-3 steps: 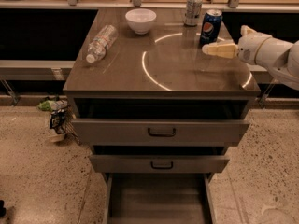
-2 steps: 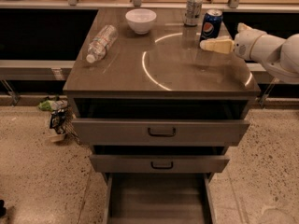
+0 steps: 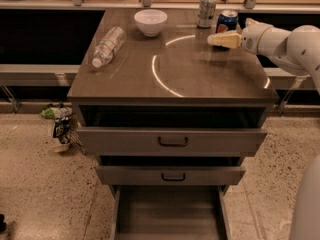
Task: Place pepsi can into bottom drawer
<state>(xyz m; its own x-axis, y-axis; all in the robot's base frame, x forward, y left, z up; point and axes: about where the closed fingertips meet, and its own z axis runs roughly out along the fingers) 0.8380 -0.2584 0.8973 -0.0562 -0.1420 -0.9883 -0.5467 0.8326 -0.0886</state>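
Observation:
The pepsi can [image 3: 227, 22], dark blue with a silver top, stands upright at the back right of the cabinet top. My gripper [image 3: 216, 39] reaches in from the right, low over the top. It sits right in front of the can's lower part and hides some of it. I cannot tell whether it touches the can. The bottom drawer [image 3: 167, 211] is pulled out below the cabinet, with its flat grey floor bare.
A silver-grey can [image 3: 206, 9] stands just left of the pepsi can. A white bowl [image 3: 150, 22] and a lying plastic bottle [image 3: 106, 46] are on the cabinet top [image 3: 175, 79]. The two upper drawers [image 3: 172, 141] are partly open. Litter [image 3: 60, 126] lies on the floor to the left.
My gripper has moved back and slightly left across the cabinet top, closer to the pepsi can. The cans, bowl, bottle and drawers have not moved.

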